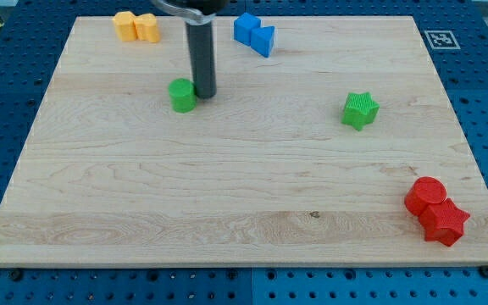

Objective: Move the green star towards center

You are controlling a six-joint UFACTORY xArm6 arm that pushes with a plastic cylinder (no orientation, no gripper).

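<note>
While my tip (204, 93) touches green cylinder (182, 95), green star (360, 109) sits apart; no pincer visible.

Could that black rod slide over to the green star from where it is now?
Probably yes. My tip sits beside the green cylinder, on its right, and the board between it and the green star looks bare, so nothing blocks a straight slide.

No readable words, brand names or numbers anywhere in the camera view. Only sign present: a small black-and-white square marker (440, 39), printed on a white patch at the top right corner of the wooden board (227, 186). Pattern resembles a fiducial tag, possibly an ArUco type; too small to decode. Blocks carry no markings.
</note>
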